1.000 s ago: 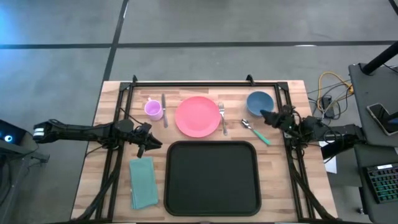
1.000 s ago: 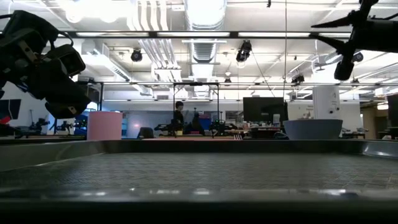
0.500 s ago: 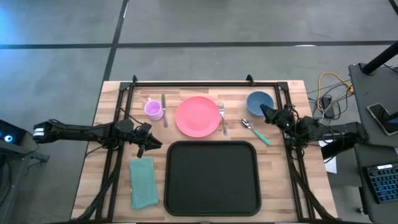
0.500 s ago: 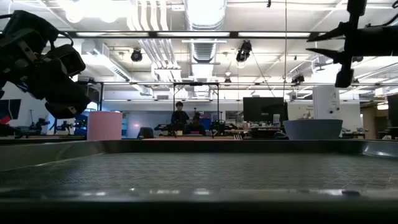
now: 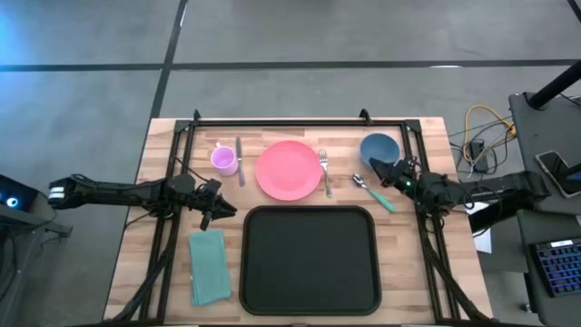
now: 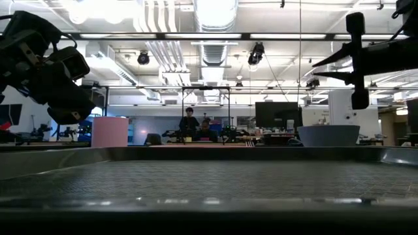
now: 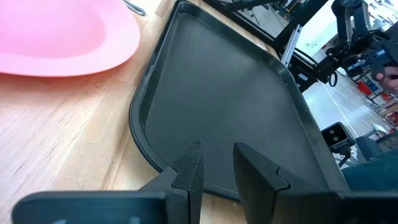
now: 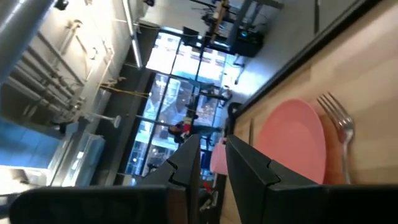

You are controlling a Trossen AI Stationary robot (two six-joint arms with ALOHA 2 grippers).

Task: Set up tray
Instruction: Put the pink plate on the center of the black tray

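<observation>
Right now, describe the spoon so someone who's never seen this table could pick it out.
Start at the black tray, then go to the bare wood just past its far right corner. The spoon lies there at a slant, between the fork and the blue bowl. Only it has a teal handle.

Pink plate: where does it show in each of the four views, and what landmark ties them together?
High view: pink plate at the table's far middle, just beyond the tray.
Low view: only a thin pink strip past the tray's far rim.
Left wrist view: upper left, beside the tray corner.
Right wrist view: lower right, next to the fork.
Shared landmark: the fork, right of the plate.
</observation>
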